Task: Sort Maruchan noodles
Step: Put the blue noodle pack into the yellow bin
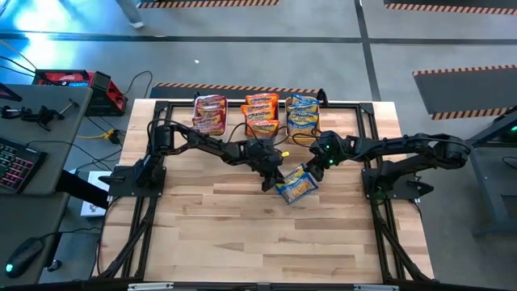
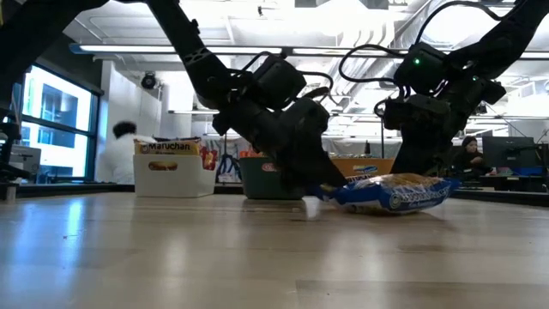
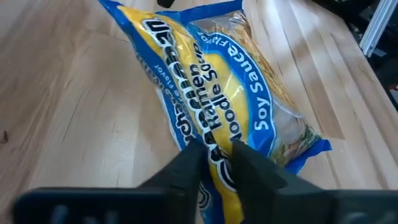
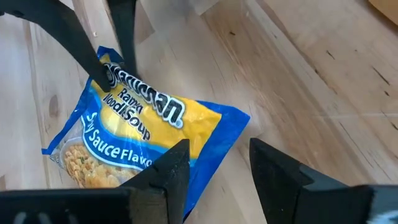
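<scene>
One blue-and-yellow Maruchan noodle packet [image 1: 296, 185] lies on the wooden table at its middle. My left gripper [image 3: 216, 171] is at the packet's left end, shut on it. My right gripper [image 4: 221, 168] stands open just above the packet's [image 4: 137, 130] right end, with bare table showing between its fingers. At the table's far edge stand three bins, one with pink-red packets [image 1: 209, 114], one with orange packets [image 1: 262, 114] and one with blue-and-yellow packets [image 1: 303, 111]. My left gripper pinches the packet's short end [image 3: 214, 155], by the printed brand name, between its two fingers. The fingers slant down from the table's far left. The packet [image 2: 390, 193] lies about flat, its body on the table. Whether my right gripper's finger [image 4: 177, 171] touches the packet's edge I cannot tell.
In the low view a white bin [image 2: 171, 168] and a teal bin [image 2: 264, 178] show behind the arms. Bare wood lies across the near half of the table [image 1: 266, 242]. People show in the room beyond the table.
</scene>
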Robot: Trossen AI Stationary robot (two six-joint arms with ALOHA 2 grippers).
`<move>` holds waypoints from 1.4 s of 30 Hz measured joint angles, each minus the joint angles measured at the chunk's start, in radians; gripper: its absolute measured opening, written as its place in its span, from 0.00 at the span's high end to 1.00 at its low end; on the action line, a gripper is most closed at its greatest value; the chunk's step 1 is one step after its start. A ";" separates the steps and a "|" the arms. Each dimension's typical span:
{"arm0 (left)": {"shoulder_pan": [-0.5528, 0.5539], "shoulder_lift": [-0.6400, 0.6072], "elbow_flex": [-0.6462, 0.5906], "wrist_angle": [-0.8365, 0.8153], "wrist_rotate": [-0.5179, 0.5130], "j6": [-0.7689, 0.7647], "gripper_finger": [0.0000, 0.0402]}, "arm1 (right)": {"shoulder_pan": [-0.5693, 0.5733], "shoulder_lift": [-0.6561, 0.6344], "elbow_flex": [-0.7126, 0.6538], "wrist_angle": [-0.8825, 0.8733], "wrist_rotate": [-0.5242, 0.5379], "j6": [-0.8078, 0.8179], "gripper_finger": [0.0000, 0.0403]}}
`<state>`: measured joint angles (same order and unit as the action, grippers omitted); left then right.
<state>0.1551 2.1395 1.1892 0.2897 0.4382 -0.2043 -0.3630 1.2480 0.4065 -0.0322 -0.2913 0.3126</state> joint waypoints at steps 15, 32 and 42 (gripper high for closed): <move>-0.005 -0.050 0.000 -0.018 -0.083 0.339 1.00 | -0.015 -0.072 0.001 -0.007 -0.034 -0.026 0.62; -0.075 -0.126 0.000 -0.037 -0.405 0.863 1.00 | -0.029 -0.083 0.090 0.015 -0.230 -0.163 0.28; -0.101 -0.145 0.000 0.015 -0.429 0.931 1.00 | -0.029 0.054 0.103 -0.003 -0.309 -0.233 0.28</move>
<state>0.0541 1.9944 1.1892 0.3045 0.0090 0.7264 -0.3921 1.3016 0.5095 -0.0355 -0.6006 0.0801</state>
